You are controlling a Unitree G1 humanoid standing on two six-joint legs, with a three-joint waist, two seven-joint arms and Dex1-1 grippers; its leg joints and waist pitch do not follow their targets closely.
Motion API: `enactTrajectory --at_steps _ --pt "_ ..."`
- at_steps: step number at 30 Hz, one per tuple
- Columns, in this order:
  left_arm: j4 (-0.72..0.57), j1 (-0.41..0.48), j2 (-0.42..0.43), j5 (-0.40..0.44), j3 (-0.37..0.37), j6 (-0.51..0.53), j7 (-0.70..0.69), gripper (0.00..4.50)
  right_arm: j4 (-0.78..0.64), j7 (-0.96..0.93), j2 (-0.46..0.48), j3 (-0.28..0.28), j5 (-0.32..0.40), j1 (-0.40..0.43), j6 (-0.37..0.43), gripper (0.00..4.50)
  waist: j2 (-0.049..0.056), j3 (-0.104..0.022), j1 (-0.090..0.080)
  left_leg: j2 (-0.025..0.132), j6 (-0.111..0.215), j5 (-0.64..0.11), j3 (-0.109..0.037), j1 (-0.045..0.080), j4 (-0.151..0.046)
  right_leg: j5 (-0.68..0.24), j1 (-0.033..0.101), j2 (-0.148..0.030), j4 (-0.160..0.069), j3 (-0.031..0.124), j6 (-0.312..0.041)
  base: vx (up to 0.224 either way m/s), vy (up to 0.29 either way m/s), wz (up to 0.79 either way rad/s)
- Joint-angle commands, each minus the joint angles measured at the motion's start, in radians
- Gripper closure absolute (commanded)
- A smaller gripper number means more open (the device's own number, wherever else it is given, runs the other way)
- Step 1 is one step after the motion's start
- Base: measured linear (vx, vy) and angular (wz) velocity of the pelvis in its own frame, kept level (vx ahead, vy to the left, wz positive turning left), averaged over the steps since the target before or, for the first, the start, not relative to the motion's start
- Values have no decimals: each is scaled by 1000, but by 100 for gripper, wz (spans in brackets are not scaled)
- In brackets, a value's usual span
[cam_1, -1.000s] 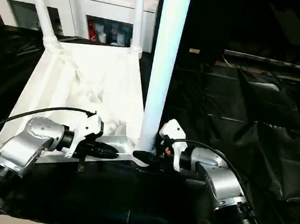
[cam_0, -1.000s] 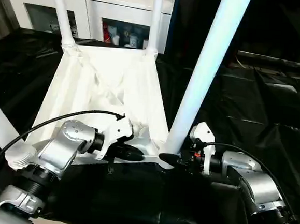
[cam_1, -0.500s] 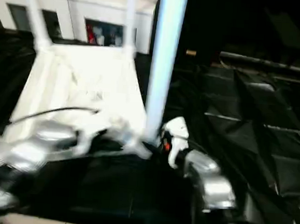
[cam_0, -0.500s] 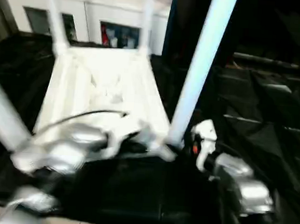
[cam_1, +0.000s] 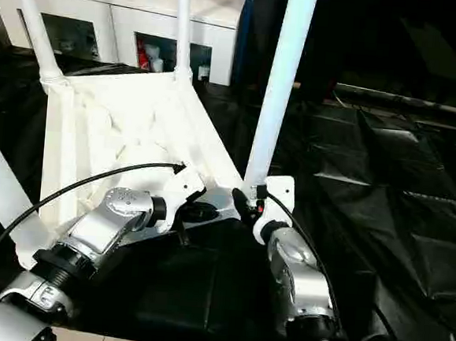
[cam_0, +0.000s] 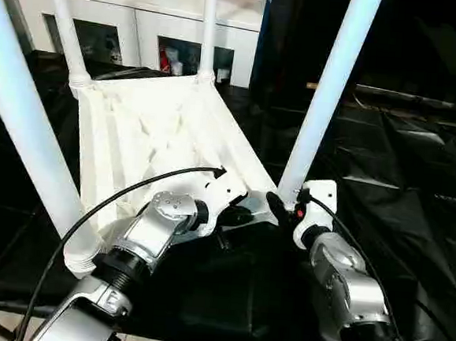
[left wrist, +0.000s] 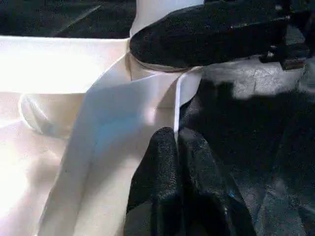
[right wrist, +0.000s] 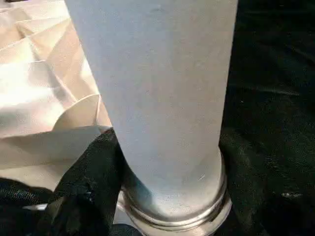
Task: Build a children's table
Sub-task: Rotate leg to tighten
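Note:
The children's table lies upside down: its white rimmed top [cam_0: 160, 126] rests on the black cover with four white legs standing up from the corner sockets. My left gripper [cam_0: 238, 216] is shut on the thin near rim [left wrist: 176, 105], close to the near right corner. My right gripper [cam_0: 282, 210] is closed around the base of the near right leg [cam_0: 329, 91], where it enters its socket [right wrist: 172, 216]. One black finger [right wrist: 93, 182] presses against that leg's side. The near left leg [cam_0: 26, 123] rises beside my left arm, and the far legs [cam_0: 62, 23] [cam_0: 208, 27] stand at the back.
The black-covered work table [cam_0: 403, 153] stretches to the right and front. A white cabinet [cam_0: 146, 6] with glass doors stands behind the table top. A black cable [cam_0: 132, 187] loops over my left forearm.
The whole picture has shifted. The near right corner, with both grippers on it, now sits farther from me, and the top looks turned a little. Both grippers keep their holds.

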Motion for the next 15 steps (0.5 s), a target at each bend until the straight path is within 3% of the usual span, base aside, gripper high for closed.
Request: enactTrajectory --at_steps 1,2,4,6,7,9,10,13,15 --pt "16 28 11 14 -59 1 -58 450 -27 167 -12 93 28 -16 5 117 1 -40 -5 75 -33 -351 -53 6 -90 -311 12 -86 -78 46 -129 0 0 0" --pt "11 34 29 10 -58 -3 -84 450 -44 211 -38 103 38 -14 13 117 1 -39 -5 75 -16 -319 -46 7 -85 -255 8 -81 -74 46 -143 0 0 0" --pt "5 39 47 7 -59 -1 -107 450 -57 254 -66 113 44 -14 20 104 1 -38 -6 74 -6 -312 -40 11 -80 -236 6 -81 -73 47 -170 0 0 0" --pt "-13 54 91 -8 -63 -20 -172 450 -91 358 -130 133 65 -9 37 80 -2 -44 -4 71 10 -266 -39 6 -75 -198 17 -81 -66 45 -181 28 -17 0" --pt "-19 60 113 -14 -64 -33 -202 450 -106 409 -164 142 75 -6 47 80 -2 -45 -5 73 19 -248 -36 7 -73 -171 16 -81 -64 46 -188 56 -34 0" --pt "-42 76 156 -47 -63 -54 -294 450 -124 502 -231 161 71 -4 50 57 -1 -50 -3 72 51 -151 -34 0 -64 -30 25 -79 -47 43 -221 58 -32 -2" --pt "-58 84 173 -68 -61 -61 -344 450 -130 551 -261 168 68 -3 52 57 -1 -52 -1 70 65 -117 -30 3 -57 35 23 -75 -39 42 -238 56 -29 -2" --pt "-75 91 193 -92 -52 -67 -392 450 -135 609 -295 174 72 -3 51 57 -7 -50 4 70 92 -100 -25 5 -51 87 19 -74 -32 45 -264 0 0 0" --pt "-93 97 217 -110 -46 -68 -430 450 -132 657 -322 180 80 -6 49 57 -1 -51 17 74 93 -108 -24 11 -49 65 14 -72 -30 42 -277 0 0 0"
